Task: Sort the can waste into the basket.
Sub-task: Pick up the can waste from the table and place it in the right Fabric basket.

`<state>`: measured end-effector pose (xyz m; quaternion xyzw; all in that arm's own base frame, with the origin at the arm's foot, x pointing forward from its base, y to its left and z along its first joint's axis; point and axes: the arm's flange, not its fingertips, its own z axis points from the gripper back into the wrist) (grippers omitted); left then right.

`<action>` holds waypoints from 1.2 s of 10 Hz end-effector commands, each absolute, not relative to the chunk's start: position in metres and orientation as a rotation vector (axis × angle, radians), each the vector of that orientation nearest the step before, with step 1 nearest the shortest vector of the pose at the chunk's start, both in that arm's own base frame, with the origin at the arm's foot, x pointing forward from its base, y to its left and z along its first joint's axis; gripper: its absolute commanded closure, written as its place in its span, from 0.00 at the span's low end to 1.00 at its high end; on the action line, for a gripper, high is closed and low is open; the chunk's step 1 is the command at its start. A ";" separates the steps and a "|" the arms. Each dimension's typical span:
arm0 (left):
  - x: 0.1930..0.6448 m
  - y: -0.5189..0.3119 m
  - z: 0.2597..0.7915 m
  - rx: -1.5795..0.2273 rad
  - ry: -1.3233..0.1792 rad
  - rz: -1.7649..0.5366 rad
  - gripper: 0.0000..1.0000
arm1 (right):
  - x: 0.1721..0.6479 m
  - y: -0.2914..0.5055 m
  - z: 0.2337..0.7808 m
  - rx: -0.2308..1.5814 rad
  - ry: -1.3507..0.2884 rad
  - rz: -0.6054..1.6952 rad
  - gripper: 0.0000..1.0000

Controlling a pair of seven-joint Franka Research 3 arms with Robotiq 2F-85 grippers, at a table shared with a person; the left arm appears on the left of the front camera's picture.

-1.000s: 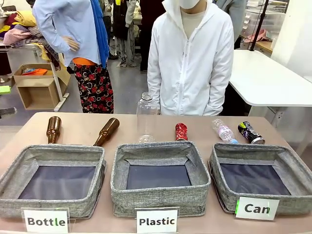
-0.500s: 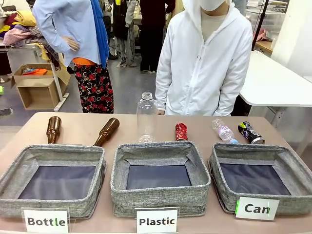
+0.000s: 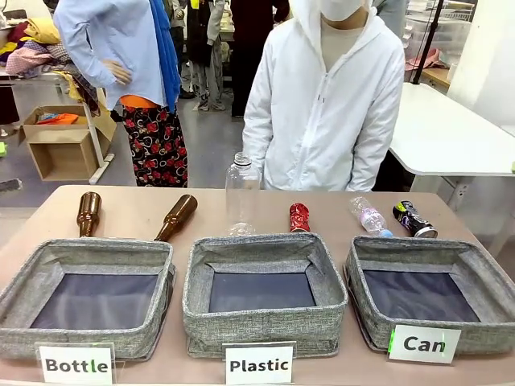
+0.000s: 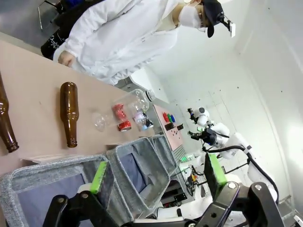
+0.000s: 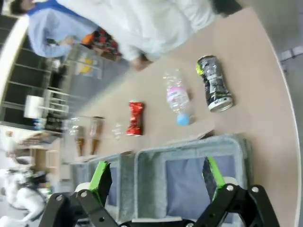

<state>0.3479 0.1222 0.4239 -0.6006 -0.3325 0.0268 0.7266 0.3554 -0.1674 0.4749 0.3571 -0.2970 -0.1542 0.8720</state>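
The left gripper (image 4: 157, 173) has its jaws spread wide with nothing between them, and grey baskets lie beyond its fingers. The right gripper (image 5: 156, 175) is just as wide and empty. From the front, the white card reading "Can" (image 3: 424, 344) stands at five o'clock of the table, against the near wall of the basket (image 3: 410, 246), whose dark bottom is in full view. Both pieces of can waste lie on the table outside it. The black can (image 3: 414, 219) rests on its side at the basket's twelve o'clock, just past the far rim. The red can (image 3: 299, 217) sits at its ten o'clock, just behind the far rim of the middle basket (image 3: 265, 322), which is marked "Plastic". A small clear plastic bottle (image 3: 366, 215) lies between the two cans, near the black one. A tall clear bottle (image 3: 242, 193) stands upright at nine o'clock of the red can. Two brown bottles (image 3: 175, 217) lie farther round at nine o'clock. A person in a white jacket (image 3: 322, 112) stands at the table's twelve o'clock.
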 end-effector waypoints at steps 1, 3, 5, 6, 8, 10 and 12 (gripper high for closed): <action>0.346 0.125 0.423 -1.323 -0.739 0.034 0.00 | 0.395 -0.137 0.487 0.460 -0.519 -0.281 0.00; 0.346 0.125 0.423 -1.323 -0.739 0.034 0.00 | 0.441 -0.096 0.484 0.184 -0.474 -0.182 0.00; 0.346 0.125 0.423 -1.323 -0.739 0.034 0.00 | 0.476 -0.068 0.474 0.080 -0.424 -0.143 0.00; 0.346 0.125 0.423 -1.323 -0.739 0.034 0.00 | 0.484 -0.062 0.469 0.090 -0.410 -0.133 0.00; 0.346 0.125 0.423 -1.323 -0.739 0.034 0.00 | 0.467 -0.071 0.478 0.169 -0.472 -0.206 0.00; 0.346 0.125 0.423 -1.323 -0.739 0.034 0.00 | 0.480 -0.060 0.452 0.075 -0.428 -0.116 0.00; 0.346 0.125 0.423 -1.323 -0.739 0.034 0.00 | 0.484 -0.062 0.461 0.068 -0.455 -0.121 0.00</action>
